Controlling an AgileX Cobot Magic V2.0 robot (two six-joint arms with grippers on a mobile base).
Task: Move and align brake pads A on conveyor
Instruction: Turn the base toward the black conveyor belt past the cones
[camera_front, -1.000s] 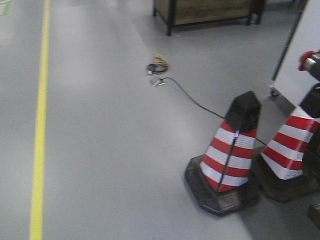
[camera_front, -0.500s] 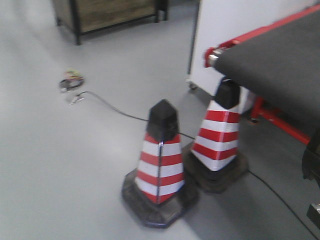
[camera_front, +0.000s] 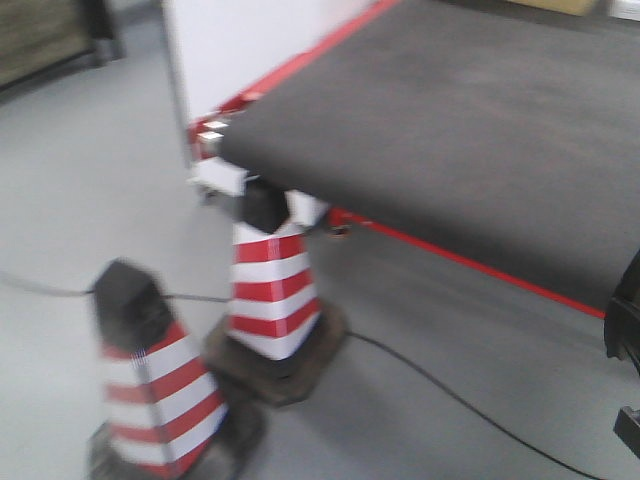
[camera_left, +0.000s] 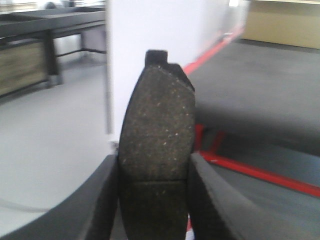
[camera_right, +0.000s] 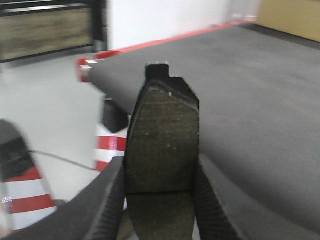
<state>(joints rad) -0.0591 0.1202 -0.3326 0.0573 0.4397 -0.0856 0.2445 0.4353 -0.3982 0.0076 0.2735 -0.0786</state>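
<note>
On the left wrist feed, my left gripper (camera_left: 154, 167) was clamped on a brake pad (camera_left: 157, 115). Its fingers (camera_left: 102, 200) pressed against the two long edges, so the pad stood upright with its groove across the lower half and a small tab on top. The right wrist feed showed much the same: the right gripper (camera_right: 160, 172) held a second brake pad (camera_right: 162, 130) upright between its fingers (camera_right: 220, 200).

Both pads hung in the air, apart from the conveyor (camera_front: 450, 130), whose dark belt spread out behind and to the right of each pad. The front camera was blurred, but I could make out the belt's rounded end, its red edge and a white panel (camera_front: 260, 40) behind it. One striped cone (camera_front: 270, 290) stood on the grey floor (camera_front: 90, 170) right at the belt's corner. A second cone (camera_front: 150, 380) stood closer to the camera, on the left. A black cable (camera_front: 450, 400) ran across the floor.
</note>
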